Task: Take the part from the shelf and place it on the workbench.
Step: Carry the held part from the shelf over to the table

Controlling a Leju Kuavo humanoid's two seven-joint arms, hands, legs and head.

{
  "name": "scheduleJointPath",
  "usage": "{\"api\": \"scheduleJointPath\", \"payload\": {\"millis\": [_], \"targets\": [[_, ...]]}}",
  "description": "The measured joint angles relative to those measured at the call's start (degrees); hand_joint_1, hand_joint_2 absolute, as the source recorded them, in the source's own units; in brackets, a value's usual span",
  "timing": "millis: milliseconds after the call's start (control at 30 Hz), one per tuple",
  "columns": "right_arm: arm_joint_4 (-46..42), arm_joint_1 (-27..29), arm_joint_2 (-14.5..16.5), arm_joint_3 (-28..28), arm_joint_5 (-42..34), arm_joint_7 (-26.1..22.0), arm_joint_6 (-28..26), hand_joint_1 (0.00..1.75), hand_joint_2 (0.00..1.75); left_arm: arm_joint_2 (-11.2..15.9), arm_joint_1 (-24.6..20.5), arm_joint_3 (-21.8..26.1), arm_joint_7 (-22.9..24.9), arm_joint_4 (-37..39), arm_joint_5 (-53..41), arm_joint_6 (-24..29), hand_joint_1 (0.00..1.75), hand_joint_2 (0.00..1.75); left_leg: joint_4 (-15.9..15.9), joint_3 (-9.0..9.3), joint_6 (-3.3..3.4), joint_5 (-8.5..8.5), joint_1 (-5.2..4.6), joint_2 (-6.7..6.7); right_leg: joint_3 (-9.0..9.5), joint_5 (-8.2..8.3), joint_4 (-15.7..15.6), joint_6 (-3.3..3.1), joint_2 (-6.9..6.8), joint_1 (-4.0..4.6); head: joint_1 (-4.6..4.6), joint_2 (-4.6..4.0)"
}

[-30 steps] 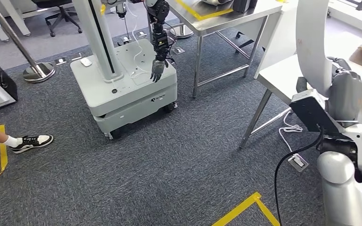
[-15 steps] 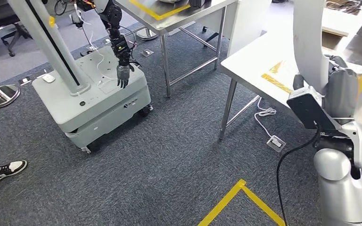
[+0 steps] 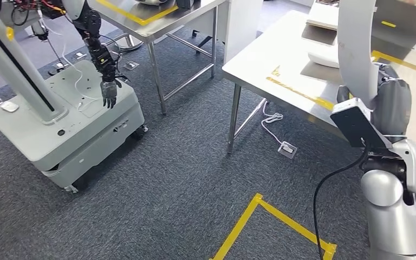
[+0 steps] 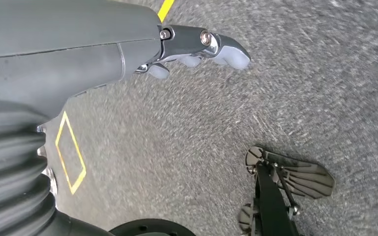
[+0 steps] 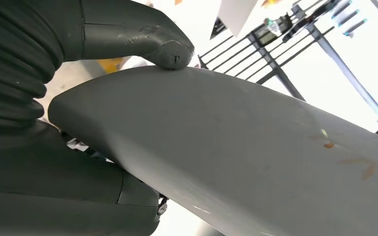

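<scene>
The part (image 3: 355, 49) is a long white curved panel, standing upright at the right of the head view. My right hand (image 3: 392, 103) grips its lower end. In the right wrist view the thumb (image 5: 170, 49) presses on the part's (image 5: 256, 147) smooth grey-white face. The workbench (image 3: 271, 62) is a steel table with yellow tape lines, just left of and beyond the held part. My left hand (image 4: 197, 46) hangs over grey carpet with its fingers apart and nothing in it.
Another robot's grey wheeled base (image 3: 59, 127) stands at the left, its dark hand (image 3: 108, 95) hanging over it. Behind it is a second steel table (image 3: 157, 24). A white object (image 3: 325, 57) lies on the workbench. A floor socket (image 3: 287, 150) and yellow tape (image 3: 271, 216) mark the carpet.
The camera has turned right: the wheeled base and tables slid left and more of the workbench came into view. The part stays in my right hand.
</scene>
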Motion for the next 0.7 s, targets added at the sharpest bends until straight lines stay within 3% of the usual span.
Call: {"api": "scheduleJointPath", "payload": {"millis": [33,67,133,167,200,267,333,400,467,500,533,567,633,700], "targets": [[0.17,0.0,0.1,0.01,0.0,-0.01,-0.02,1.75,1.75,-0.01,-0.05,0.0,-0.41,0.01,0.09,0.0,0.0,1.75,0.12,-0.04,-0.04,-0.1,-0.01,0.82,1.08,1.02,-1.51,0.02,-0.27,0.01,-0.01,0.0],[0.28,-0.04,0.19,0.02,0.0,-0.03,-0.05,1.75,1.75,-0.02,-0.12,0.0,-0.78,0.01,0.19,0.0,0.0,1.75,0.29,-0.03,-0.13,-0.25,0.0,1.58,3.21,2.64,-4.99,-0.01,-0.89,0.03,-0.01,0.0],[0.35,-0.24,0.35,0.02,0.02,-0.14,-0.13,1.75,1.75,-0.01,-0.24,0.0,-1.11,0.0,0.4,0.0,0.0,1.75,0.81,0.02,-0.56,-0.76,-0.21,2.9,7.52,4.98,-12.6,-0.53,-3.36,0.26,-0.02,0.0],[0.39,-0.36,0.45,0.03,0.03,-0.19,-0.16,1.75,1.75,0.02,-0.28,0.0,-1.21,-0.01,0.48,0.0,0.0,1.75,1.0,0.01,-0.84,-1.01,-0.34,3.45,8.68,5.44,-14.71,-0.93,-4.12,0.4,-0.05,0.0],[0.43,-0.47,0.54,0.03,0.05,-0.21,-0.19,1.75,1.75,0.05,-0.31,0.0,-1.33,-0.02,0.53,0.0,0.0,1.75,1.07,0.13,-1.12,-1.21,-0.47,4.03,9.04,5.47,-15.51,-1.36,-4.34,0.54,-0.08,0.0],[0.48,-0.58,0.68,0.04,0.15,-0.21,-0.21,1.75,1.75,0.09,-0.41,0.0,-1.56,-0.04,0.54,0.0,0.0,1.75,0.97,0.39,-1.66,-1.45,-0.52,5.01,8.98,5.76,-15.59,-2.03,-2.92,0.49,-0.13,0.0],[0.49,-0.78,0.77,0.04,0.35,-0.19,-0.26,1.75,1.75,0.07,-0.52,0.0,-1.68,-0.04,0.54,0.0,0.0,1.75,2.52,-0.06,-2.37,-2.72,-0.31,2.97,8.96,6.12,-15.88,-2.67,-1.73,0.11,-0.12,0.0],[0.5,-1.05,1.05,0.05,0.5,-0.18,-0.31,1.75,1.75,0.03,-0.48,0.0,-1.71,0.0,0.52,0.0,0.0,1.75,8.38,-2.57,-2.97,-6.09,0.07,-0.74,8.88,6.35,-16.03,-3.15,-0.57,-0.16,-0.11,0.0],[0.53,-1.11,1.4,0.06,0.58,-0.16,-0.31,1.75,1.75,0.03,-0.31,0.0,-1.69,0.03,0.37,0.0,0.0,1.75,15.56,-5.89,-3.26,-9.05,0.33,-2.11,8.72,6.42,-16.0,-3.29,0.86,-0.19,-0.11,0.0],[0.55,-1.08,1.52,0.06,0.61,-0.14,-0.31,1.75,1.75,0.04,-0.24,0.0,-1.68,0.03,0.23,0.0,0.0,1.75,17.17,-6.71,-3.36,-9.15,0.43,-2.22,8.67,6.47,-15.98,-3.24,1.64,-0.22,-0.11,0.0],[0.56,-1.06,1.61,0.06,0.62,-0.13,-0.32,1.75,1.75,0.04,-0.23,0.0,-1.67,0.03,0.06,0.0,0.0,1.75,16.44,-6.44,-3.4,-8.02,0.55,-2.32,8.65,6.52,-15.94,-3.16,2.43,-0.3,-0.11,0.0],[0.57,-1.05,1.69,0.06,0.64,-0.13,-0.32,1.75,1.75,0.04,-0.26,0.0,-1.64,0.03,-0.14,0.0,0.0,1.75,13.62,-5.18,-3.42,-6.04,0.7,-2.65,8.65,6.58,-15.87,-3.01,3.21,-0.41,-0.11,0.0],[0.57,-1.06,1.84,0.05,0.88,-0.12,-0.34,1.75,1.75,0.04,-0.36,0.0,-1.56,0.05,-0.35,0.0,0.0,1.75,5.63,-1.61,-3.47,-2.41,1.06,-5.08,8.48,6.65,-15.62,-2.47,4.71,-0.62,-0.11,0.0],[0.57,-1.05,2.03,0.05,1.26,-0.11,-0.36,1.75,1.75,0.03,-0.45,0.0,-1.45,0.07,-0.42,0.0,0.0,1.75,1.48,0.12,-3.27,-1.37,1.11,-6.9,8.07,6.93,-15.65,-1.53,6.12,-0.73,-0.1,0.0]]}}
